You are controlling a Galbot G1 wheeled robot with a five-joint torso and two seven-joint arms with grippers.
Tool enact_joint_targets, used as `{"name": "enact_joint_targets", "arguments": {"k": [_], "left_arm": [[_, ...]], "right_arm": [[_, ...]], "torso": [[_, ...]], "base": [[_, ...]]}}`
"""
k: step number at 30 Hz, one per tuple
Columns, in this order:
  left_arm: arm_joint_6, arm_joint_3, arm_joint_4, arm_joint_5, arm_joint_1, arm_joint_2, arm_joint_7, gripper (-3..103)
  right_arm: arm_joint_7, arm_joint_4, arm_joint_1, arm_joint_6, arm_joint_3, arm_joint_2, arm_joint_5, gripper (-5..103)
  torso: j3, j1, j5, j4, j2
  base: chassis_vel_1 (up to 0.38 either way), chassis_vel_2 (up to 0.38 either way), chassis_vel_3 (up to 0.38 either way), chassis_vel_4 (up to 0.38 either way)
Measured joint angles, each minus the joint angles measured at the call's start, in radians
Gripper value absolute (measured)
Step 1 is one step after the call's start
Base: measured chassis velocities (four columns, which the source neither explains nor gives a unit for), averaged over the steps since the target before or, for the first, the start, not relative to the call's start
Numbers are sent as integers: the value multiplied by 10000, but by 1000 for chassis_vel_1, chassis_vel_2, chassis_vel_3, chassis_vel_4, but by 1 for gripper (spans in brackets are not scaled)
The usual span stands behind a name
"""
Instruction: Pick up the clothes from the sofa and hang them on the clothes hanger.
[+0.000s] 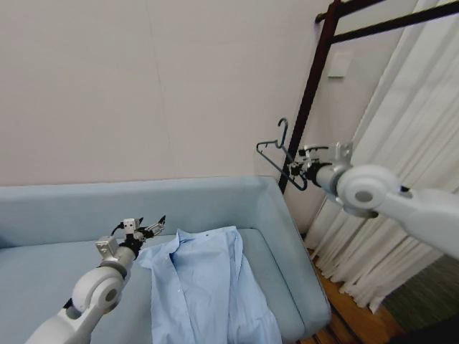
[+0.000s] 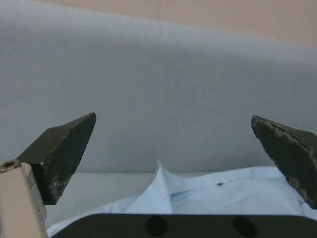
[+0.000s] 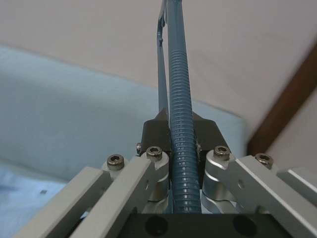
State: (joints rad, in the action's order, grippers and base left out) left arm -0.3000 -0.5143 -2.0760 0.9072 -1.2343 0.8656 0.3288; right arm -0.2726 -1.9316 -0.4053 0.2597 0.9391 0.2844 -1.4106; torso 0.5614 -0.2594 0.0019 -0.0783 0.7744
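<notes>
Jaws spread, the left gripper point(image 1: 149, 226) hovers by the collar of the pale blue buttoned shirt point(image 1: 208, 283) at the light blue fabric sofa point(image 1: 57, 208)'s right end, while the right gripper point(image 1: 295, 169) clamps a dark ribbed hanger point(image 1: 276, 150) aloft: seemingly the pickup stage, calling next for a collar pinch.

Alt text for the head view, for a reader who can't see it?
The right gripper holds a dark hanger up near a wooden rack. The left gripper is open by the collar of a light blue shirt lying on a blue sofa.
</notes>
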Motion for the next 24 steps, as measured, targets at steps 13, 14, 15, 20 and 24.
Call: {"name": "enact_joint_targets", "arguments": {"k": [13,14,15,20,24], "left_arm": [[99,822,2383,-649,519,19,-266,100],[99,880,2617,-626,664,4,-399,100],[99,880,2617,-626,664,4,-399,100],[73,1340,3484,-451,1373,-10,-706,100],[0,2375,4246,-226,2581,99,-1017,100]], "right_arm": [[5028,2831,4001,-2112,-901,1592,3051,8],[5405,3091,4276,-2163,-1073,1801,3221,8],[5405,3091,4276,-2163,-1073,1801,3221,8],[6687,4036,4438,-2499,-1054,2487,3538,8],[7481,4335,4646,-2951,-998,2647,3600,8]], "torso": [[0,1,-5,8,0],[0,1,-5,2,0],[0,1,-5,2,0],[1,0,-9,12,0],[0,0,-4,0,0]], "base": [[0,0,0,0],[0,0,0,0],[0,0,0,0],[0,0,0,0],[0,0,0,0]]}}
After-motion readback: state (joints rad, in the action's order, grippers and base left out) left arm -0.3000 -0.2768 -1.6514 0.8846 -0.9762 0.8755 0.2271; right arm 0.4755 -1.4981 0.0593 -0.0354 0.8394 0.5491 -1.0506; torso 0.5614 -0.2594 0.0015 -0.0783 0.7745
